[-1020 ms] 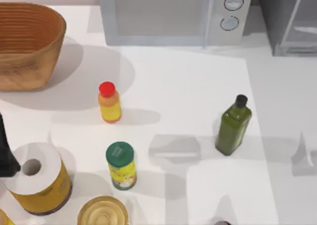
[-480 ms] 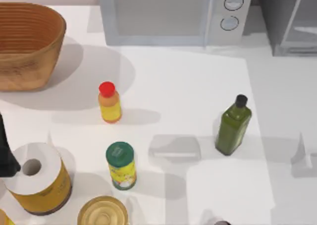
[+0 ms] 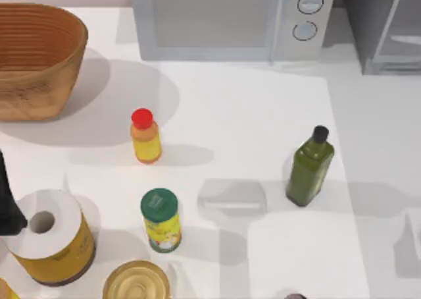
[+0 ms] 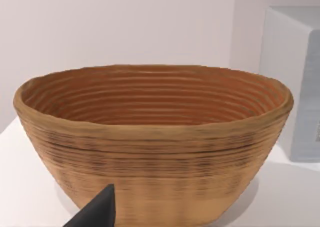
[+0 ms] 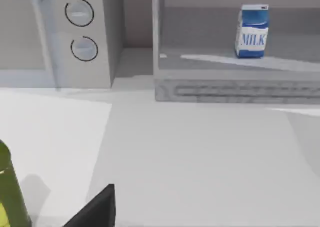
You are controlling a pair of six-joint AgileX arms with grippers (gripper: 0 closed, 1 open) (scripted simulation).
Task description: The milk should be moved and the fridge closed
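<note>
1. Milk (image 5: 252, 31): you will find the carton in the upper right of the right wrist view, upright on the floor of the fridge (image 5: 235, 87), well back from its front edge. It stands alone there, its lettered face turned outward, so a reach straight in looks workable.

2. Fridge, top view (image 3: 385, 26): upper right corner of the frame, beside the microwave (image 3: 230, 19). The door looks to stand open, since the right wrist view sees straight onto the inner floor; it will need shutting once the carton is out.

3. Right pincer: a dark fingertip (image 5: 97, 209) shows at the lower left of the right wrist view, low over bare table (image 5: 200, 157) in front of the fridge. You cannot tell whether it is open or closed. It faces the carton, so the reach appears barely started.

4. Left pincer: a dark fingertip (image 4: 95, 212) at the bottom of the left wrist view, facing the basket (image 4: 152, 137). You cannot tell its state; the arm (image 3: 8, 200) sits parked at the left edge of the top view.

5. Bystanders, top view: green bottle (image 3: 309, 170) right of centre, nearest the reaching path, so mind it; red-capped bottle (image 3: 145, 136); green-lidded jar (image 3: 160, 220); paper roll (image 3: 49, 236) at lower left.
</note>
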